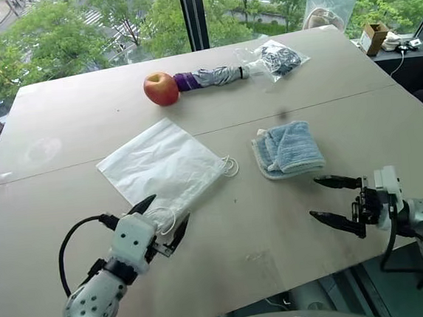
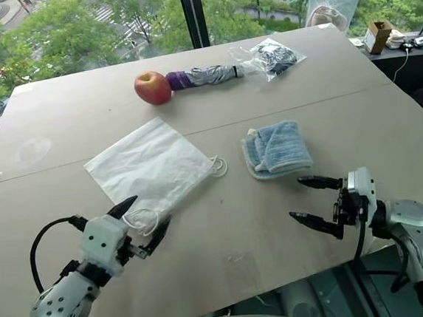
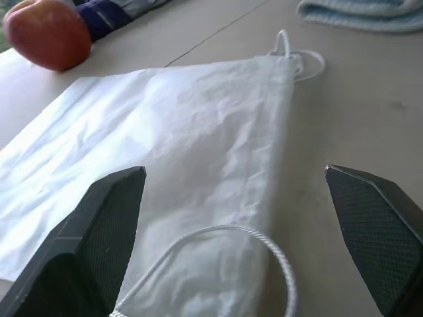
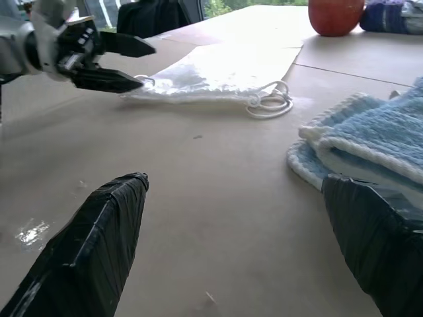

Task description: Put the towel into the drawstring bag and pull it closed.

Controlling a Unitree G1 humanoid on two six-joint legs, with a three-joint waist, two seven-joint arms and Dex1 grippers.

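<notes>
Two grippers hang over the table [image 1: 61,134], and we find both with fingers spread wide and nothing between them. The left gripper [image 1: 166,220] sits at the near corner of the drawstring bag [image 1: 164,163]; its fingers straddle a loop of white cord [image 3: 218,254] at that corner, and in the left wrist view we cannot tell whether either finger touches the cord or the fabric. The bag lies flat, turned at an angle to the table edge, with a second bundle of cord loops [image 1: 231,166] at its right corner — the corner nearest the towel [image 1: 288,148].

We record the towel as folded, light blue, lying just to the right of the bag and apart from it. The right gripper [image 1: 335,199] is near the towel's front edge, pointing toward the left gripper, clear of the cloth.

At the far side we note an apple [image 1: 161,89] touching the handle end of a folded umbrella [image 1: 212,77], and a clear plastic bag with dark contents [image 1: 277,58] at the umbrella's other end — all well apart from both grippers.
</notes>
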